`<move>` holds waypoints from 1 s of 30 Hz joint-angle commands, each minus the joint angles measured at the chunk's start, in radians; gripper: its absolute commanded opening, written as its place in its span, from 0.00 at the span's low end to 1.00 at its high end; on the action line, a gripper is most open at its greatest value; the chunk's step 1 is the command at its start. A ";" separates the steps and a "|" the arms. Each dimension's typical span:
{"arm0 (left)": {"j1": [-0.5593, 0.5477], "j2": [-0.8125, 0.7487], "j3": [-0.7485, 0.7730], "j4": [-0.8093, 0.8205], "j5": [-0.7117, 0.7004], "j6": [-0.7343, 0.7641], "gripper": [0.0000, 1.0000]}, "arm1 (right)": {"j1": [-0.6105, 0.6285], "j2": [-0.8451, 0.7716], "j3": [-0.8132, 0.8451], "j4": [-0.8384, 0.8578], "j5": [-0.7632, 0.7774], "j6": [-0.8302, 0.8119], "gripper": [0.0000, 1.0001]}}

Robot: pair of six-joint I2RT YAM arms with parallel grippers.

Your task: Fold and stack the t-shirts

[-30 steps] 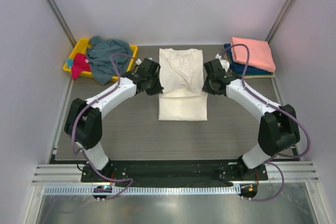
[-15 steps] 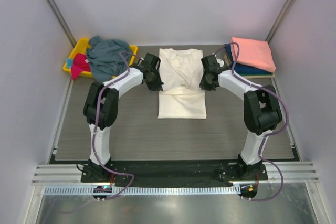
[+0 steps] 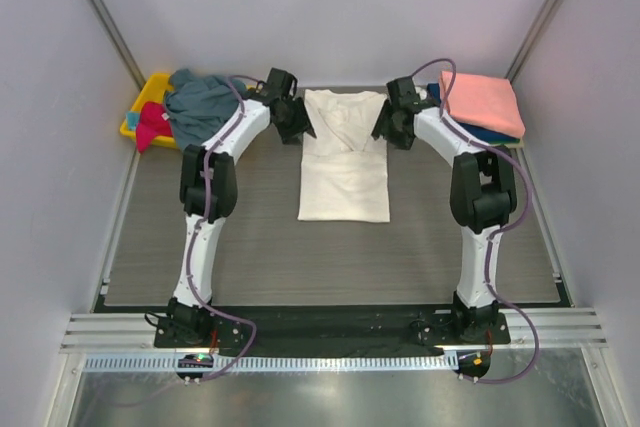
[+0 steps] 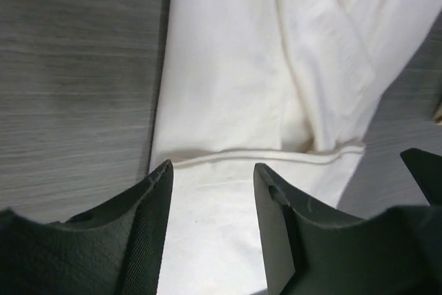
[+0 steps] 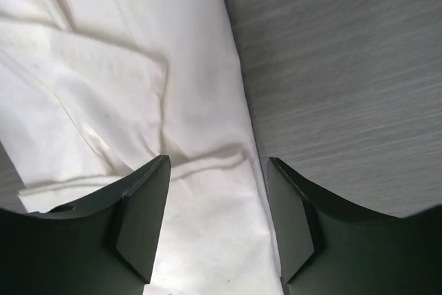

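Note:
A cream-white t-shirt (image 3: 344, 172) lies partly folded, lengthwise in the middle of the table, with a doubled layer at its far end. My left gripper (image 3: 292, 119) hovers at the shirt's far left edge, open, with only cloth (image 4: 228, 67) below the fingers and nothing pinched (image 4: 213, 170). At the far right edge my right gripper (image 3: 388, 125) is open too, just above the cloth (image 5: 138, 88), gripping nothing (image 5: 217, 164). A salmon-pink t-shirt (image 3: 482, 102) lies folded on a navy one (image 3: 490, 134) at the back right.
A yellow bin (image 3: 140, 107) at the back left holds a crumpled grey-blue t-shirt (image 3: 200, 107) and a magenta one (image 3: 152, 125). Both arms stretch far out over the table. Grey walls close in the table on three sides.
Both grippers, shut at the cream shirt's sides a second ago, have travelled to its far end and opened. The shirt's top layer has shifted toward the far end with them.

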 commanded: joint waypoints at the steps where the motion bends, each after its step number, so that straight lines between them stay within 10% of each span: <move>1: 0.055 0.076 0.391 -0.202 0.054 0.005 0.52 | -0.052 0.035 0.290 -0.101 -0.008 -0.022 0.65; 4: 0.058 0.068 0.415 -0.254 0.068 0.023 0.52 | -0.057 -0.026 0.325 -0.152 -0.006 -0.039 0.66; 14: 0.014 -0.537 -0.646 0.179 0.069 0.005 0.53 | -0.052 -0.478 -0.503 0.149 -0.308 -0.016 0.67; 30: -0.055 -0.756 -1.171 0.469 0.088 -0.095 0.53 | -0.051 -0.529 -0.936 0.414 -0.485 0.017 0.59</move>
